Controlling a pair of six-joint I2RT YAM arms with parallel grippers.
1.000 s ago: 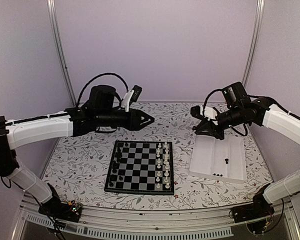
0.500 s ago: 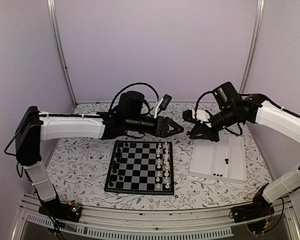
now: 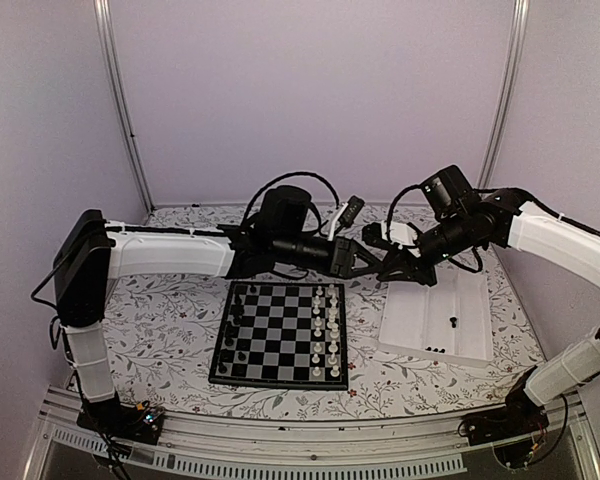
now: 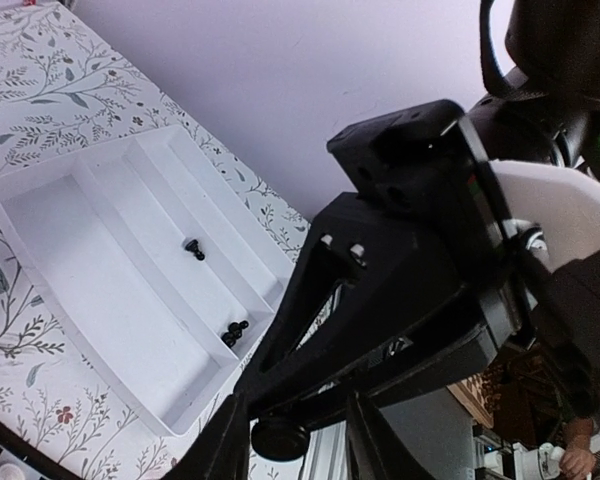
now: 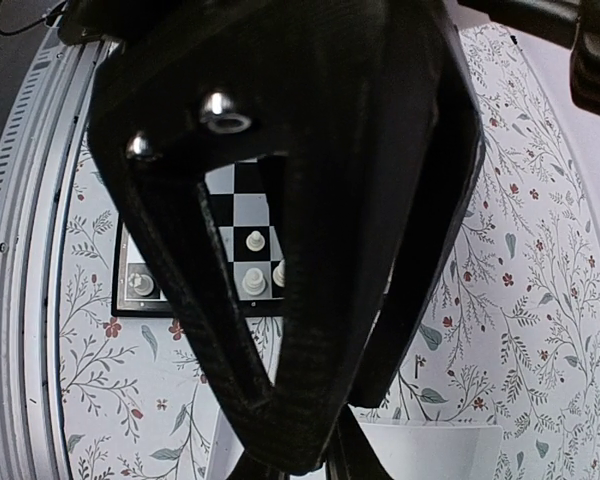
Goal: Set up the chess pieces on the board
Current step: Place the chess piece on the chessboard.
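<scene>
Both arms are up over the surface (image 3: 160, 320), meeting nose to nose just beyond the board's (image 3: 280, 345) far right corner. The left claw (image 3: 368, 262) reaches across the board's far edge with fingers spread, and the left wrist view shows the tip of the right claw (image 3: 388, 266) sitting between them. Right claw spread or pinched? Pinched. On the board, black chess pieces (image 3: 234, 318) line the left columns and white pieces (image 3: 325, 325) the right. Right of the board, the white tray (image 3: 420, 300) holds a few more black ones, low and well apart from both claws.
</scene>
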